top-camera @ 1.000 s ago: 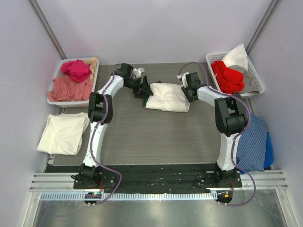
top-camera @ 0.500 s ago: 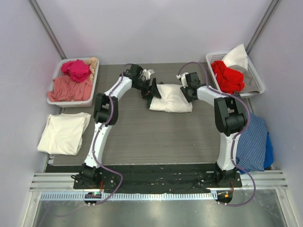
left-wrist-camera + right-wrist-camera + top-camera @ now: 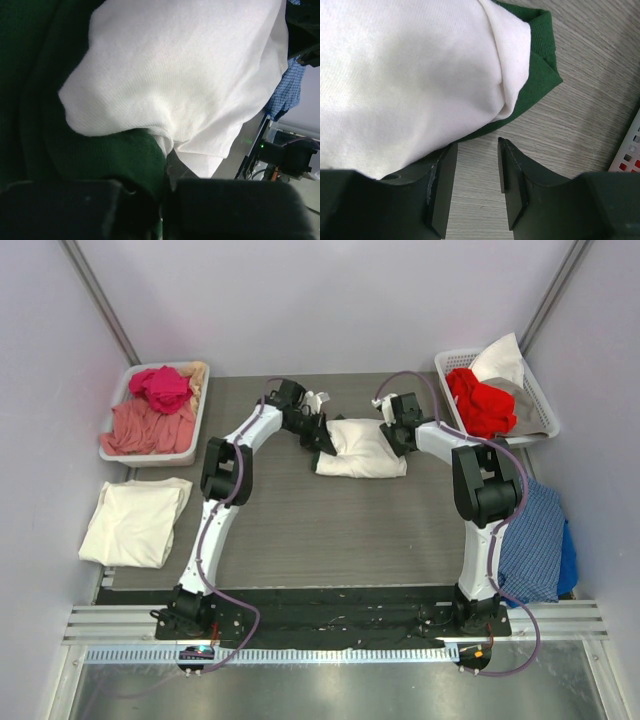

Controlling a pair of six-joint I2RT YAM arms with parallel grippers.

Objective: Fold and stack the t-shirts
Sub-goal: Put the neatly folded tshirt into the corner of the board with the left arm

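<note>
A folded white t-shirt [image 3: 362, 448] lies on a dark green t-shirt at the far middle of the table. In the left wrist view, the green fabric [image 3: 45, 125] bulges under the white one [image 3: 185, 70]. My left gripper [image 3: 322, 440] is at the bundle's left edge; its jaws [image 3: 167, 182] are shut on a fold of the dark green t-shirt. My right gripper [image 3: 395, 440] is at the bundle's right edge. It stands open [image 3: 477, 150] just short of the green corner [image 3: 540, 75], with bare table between its fingers. A folded cream t-shirt [image 3: 135, 522] lies at the left.
A grey bin [image 3: 115, 430] with pink and red garments sits at the back left. A white basket [image 3: 540, 400] with red and white clothes sits at the back right. A blue checked cloth [image 3: 535, 540] hangs over the table's right edge.
My left gripper moved right into the bundle's left edge and shut on the green fabric. The bundle shifted slightly to the right. The right arm stayed put.
</note>
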